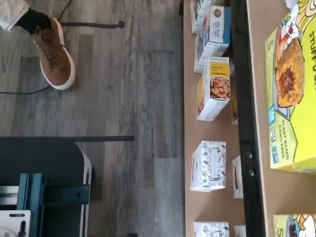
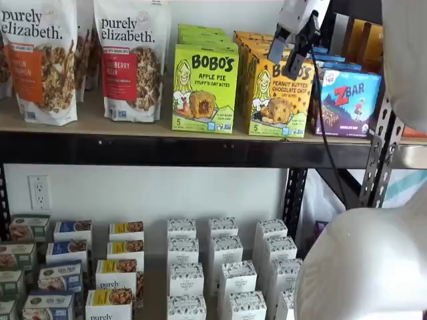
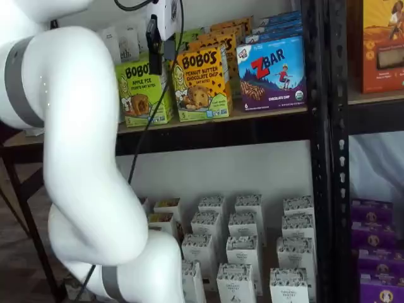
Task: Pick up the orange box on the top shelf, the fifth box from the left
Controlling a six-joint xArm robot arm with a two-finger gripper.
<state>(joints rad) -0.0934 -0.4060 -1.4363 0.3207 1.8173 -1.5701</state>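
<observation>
1. The orange box (image 2: 280, 93) stands upright at the front of the top shelf (image 2: 133, 127), cartoon girl and bite picture facing out; also seen in a shelf view (image 3: 202, 85). More orange boxes are lined up behind it.
2. On one side, just beside it, is the lime-green box (image 2: 204, 89), Apple Pie; on the other, the blue box (image 2: 348, 100), ZBar. Both are upright, w/ similar boxes stacked behind.
3. Further along the same board are two granola bags (image 2: 130, 60), standing upright.
4. The gripper (image 2: 293, 50) hangs in front of the orange box's upper part, white body above, black fingers pointing down. In a shelf view it (image 3: 153, 41) shows side-on, between the green and orange boxes. Can't tell if the fingers are apart or together; nothing is seen held in them.
5. A black cable (image 2: 323, 127) drops from the gripper past the blue box and the shelf's front beam.
6. The white arm (image 3: 82, 158) fills the near side of the room, betw. camera and shelves.
7. The lower level holds rows of small white boxes (image 2: 223, 277), plus small blue-and-yellow boxes (image 2: 110, 273) off to one side.
8. Wrist view: grey wood floor (image 1: 128, 89), a brown shoe (image 1: 54, 54), and the lime-green box (image 1: 291, 94) seen turned on its side.
</observation>
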